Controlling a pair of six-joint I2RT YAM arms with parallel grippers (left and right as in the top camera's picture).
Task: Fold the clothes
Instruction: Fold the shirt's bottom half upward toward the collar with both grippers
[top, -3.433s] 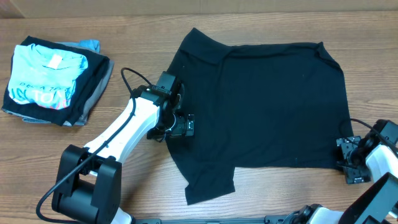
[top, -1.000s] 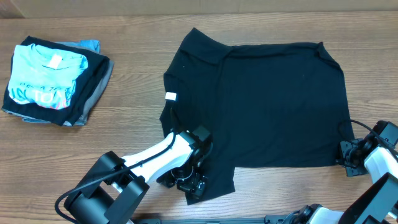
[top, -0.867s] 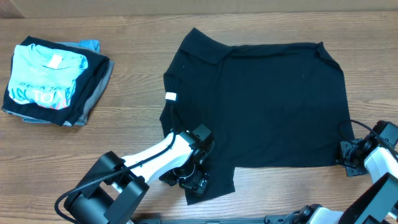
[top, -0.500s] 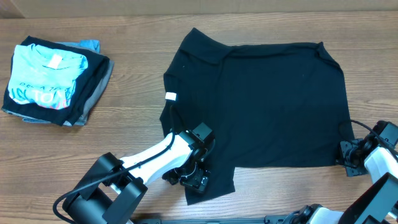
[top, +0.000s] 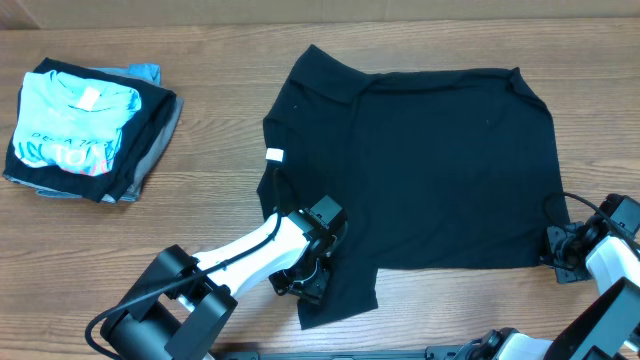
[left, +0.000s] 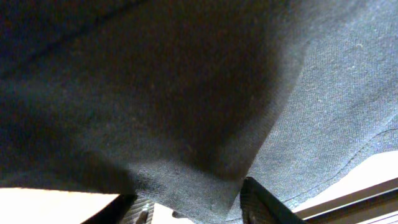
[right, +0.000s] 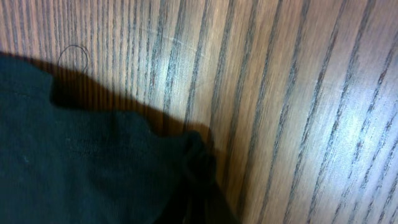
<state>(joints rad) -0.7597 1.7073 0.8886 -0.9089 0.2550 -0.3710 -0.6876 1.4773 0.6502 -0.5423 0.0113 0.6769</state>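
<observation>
A black shirt (top: 440, 150) lies spread flat across the middle and right of the table. Its left edge is folded inward, showing a white tag (top: 275, 154). My left gripper (top: 300, 284) sits low over the sleeve flap at the shirt's near-left corner. In the left wrist view a bunched fold of the black shirt (left: 186, 124) fills the gap between both fingers (left: 261, 202), and the left gripper (left: 196, 208) is closing on it. My right gripper (top: 558, 262) is shut on the near-right corner; in its wrist view the cloth (right: 93, 162) gathers to a pinched point.
A stack of folded clothes (top: 85, 125) with a turquoise shirt on top rests at the far left. Bare wooden table (top: 220, 90) lies between the stack and the shirt. The table's near edge runs close below both arms.
My left arm went from the shirt's left edge down to the near-left sleeve flap, and its jaws have narrowed onto the fabric. The right arm has not moved.
</observation>
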